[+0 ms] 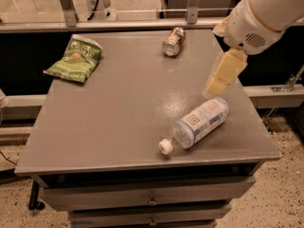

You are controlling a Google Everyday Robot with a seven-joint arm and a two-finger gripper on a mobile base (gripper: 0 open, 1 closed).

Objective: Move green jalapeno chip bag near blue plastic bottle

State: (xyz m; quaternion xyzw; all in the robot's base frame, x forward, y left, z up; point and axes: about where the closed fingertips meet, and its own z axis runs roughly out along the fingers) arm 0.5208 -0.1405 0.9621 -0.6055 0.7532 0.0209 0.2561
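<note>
Green jalapeno chip bag (74,59) at ten o'clock, blue plastic bottle (199,124) at five; gripper (219,80) at three, aperture unclear

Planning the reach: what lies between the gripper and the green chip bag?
Camera view: only bare table between the gripper, over the table's right side, and the chip bag; a can lies just beyond.

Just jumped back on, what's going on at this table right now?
The robot's arm reaches in from the right, and its gripper hangs over the right side of the table, just above the base end of the bottle. Nothing shows in its grasp. The green chip bag lies at the far left corner, not yet picked up, well apart from the bottle, which lies on its side near the front edge. A small can lies at the far edge.
</note>
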